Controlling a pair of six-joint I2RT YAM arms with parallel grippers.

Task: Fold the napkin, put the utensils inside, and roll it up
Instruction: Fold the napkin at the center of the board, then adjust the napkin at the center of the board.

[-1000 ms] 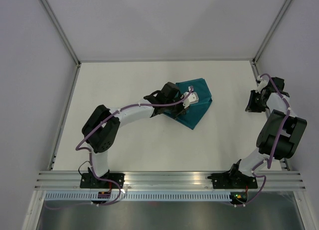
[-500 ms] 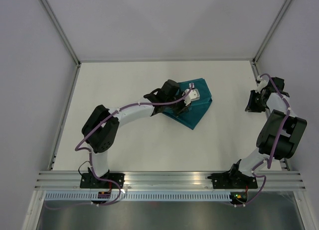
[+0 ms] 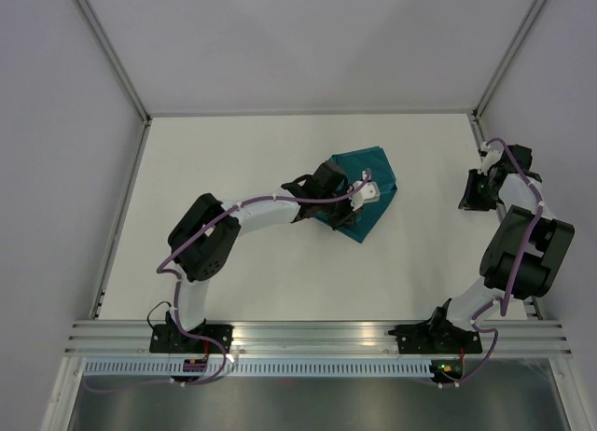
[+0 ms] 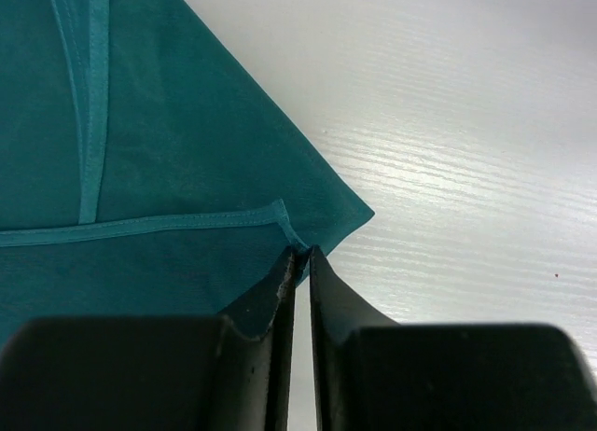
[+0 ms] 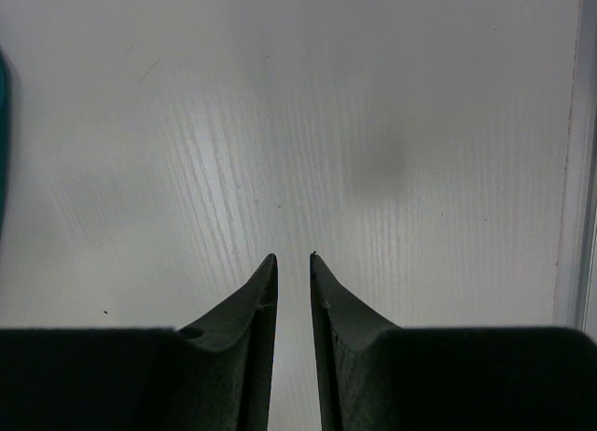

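Observation:
The teal napkin lies folded flat in a roughly five-sided shape at the table's middle right. My left gripper is over its near right part. In the left wrist view the gripper is shut and empty, just over the napkin's hemmed edge, close to a corner. My right gripper rests near the right edge, far from the cloth. In the right wrist view it is nearly closed, empty, over bare table. The dark blue utensil is not visible in any view.
A metal frame rail runs along the table's right edge, close to my right gripper. White walls enclose the back and sides. The white table top lies around the napkin.
My left gripper has moved a little nearer and to the right. The left elbow has swung right. The right arm has not moved.

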